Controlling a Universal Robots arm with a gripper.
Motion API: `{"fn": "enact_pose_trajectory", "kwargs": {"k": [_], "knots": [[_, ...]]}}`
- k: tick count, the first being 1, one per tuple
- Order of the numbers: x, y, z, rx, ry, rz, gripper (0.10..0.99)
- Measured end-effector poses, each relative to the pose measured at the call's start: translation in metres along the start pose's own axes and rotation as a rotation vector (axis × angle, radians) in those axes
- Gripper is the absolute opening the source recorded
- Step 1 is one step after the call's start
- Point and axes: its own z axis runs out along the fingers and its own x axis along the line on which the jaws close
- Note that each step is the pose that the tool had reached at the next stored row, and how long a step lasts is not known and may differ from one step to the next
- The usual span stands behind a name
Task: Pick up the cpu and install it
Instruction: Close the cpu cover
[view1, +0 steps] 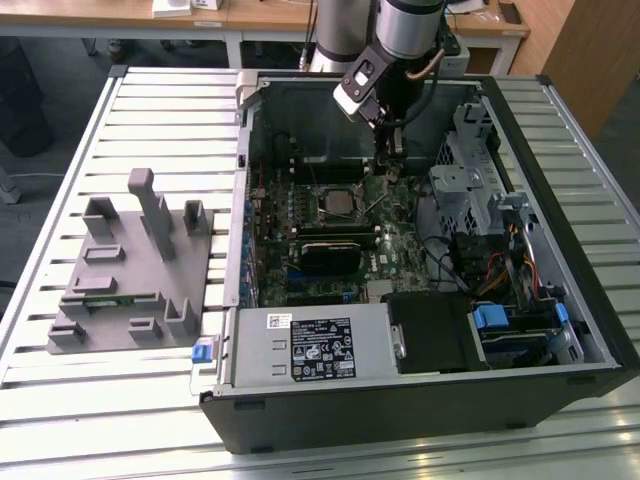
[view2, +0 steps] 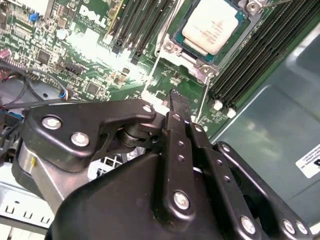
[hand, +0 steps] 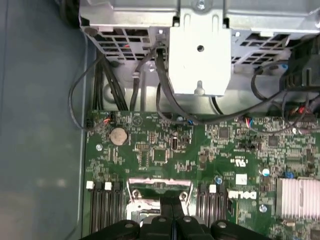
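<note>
The cpu (view2: 210, 30) sits in its socket (view2: 169, 46). The tool (view2: 173, 97), pinched narrow and empty, hangs just beside it, so a downward slip could gouge the green board (view2: 95, 75) or knock the chip askew.

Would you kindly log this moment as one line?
end effector: shut, empty, over motherboard | cpu: lying in socket

We see black gripper (hand: 172, 210) pinched closed at silver metal socket frame (hand: 145, 204), green circuit board (hand: 165, 150); black cables (hand: 160, 95) under grey metal cage (hand: 200, 65).
</note>
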Motion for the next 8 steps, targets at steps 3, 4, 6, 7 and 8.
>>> {"fn": "enact_pose_trajectory", "kwargs": {"k": [3,4,6,7,8], "knots": [[-0.0001,0.0015,0.0009,0.001,0.0006,-0.025,0.106],[0.0,0.0023,0.0013,0.001,0.0007,-0.029,0.106],[0.0001,0.0036,0.0022,0.001,0.0006,-0.03,0.106],[0.0001,0.0038,0.0027,0.001,0.0007,-0.03,0.106],[0.0001,0.0039,0.0031,0.001,0.0007,-0.03,0.106]]}}
